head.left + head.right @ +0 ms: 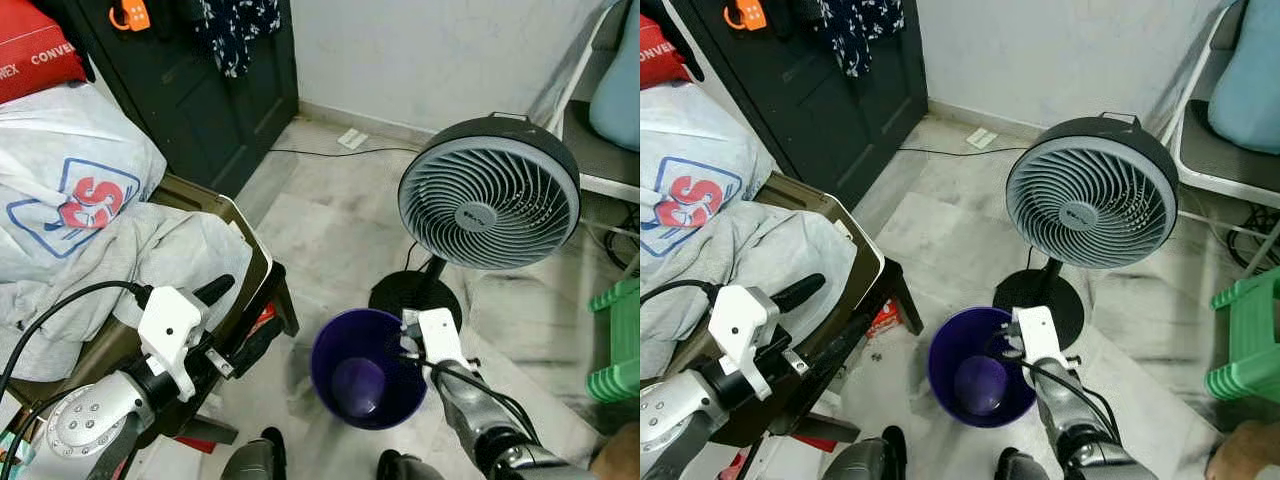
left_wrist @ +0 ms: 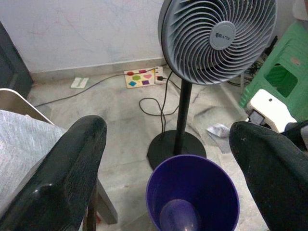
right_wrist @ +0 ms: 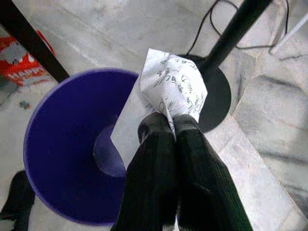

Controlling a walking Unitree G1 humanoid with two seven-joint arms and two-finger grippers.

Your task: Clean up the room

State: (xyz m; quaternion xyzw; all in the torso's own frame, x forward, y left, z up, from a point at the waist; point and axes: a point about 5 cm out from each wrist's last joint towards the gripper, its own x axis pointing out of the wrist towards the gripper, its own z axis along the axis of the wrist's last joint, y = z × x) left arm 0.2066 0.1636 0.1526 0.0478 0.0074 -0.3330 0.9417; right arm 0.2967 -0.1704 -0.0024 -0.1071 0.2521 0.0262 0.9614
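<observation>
Right end effector (image 3: 171, 126) clenched on a crumpled paper (image 3: 174, 86) above a purple bin (image 1: 368, 368); left end effector (image 2: 166, 159) released, fingers spread, nearby.

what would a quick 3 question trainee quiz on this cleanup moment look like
1. True or false: the right claw is shut on a crumpled paper.
2. What stands directly beyond the purple bin? A) a pedestal fan B) a green stool C) a dark door
3. Fill in: the left claw has its fingers ____.

Key:
1. True; the paper is pinched over the bin's rim.
2. A; the fan has its round base right behind the bin.
3. Open, holding nothing.
</observation>
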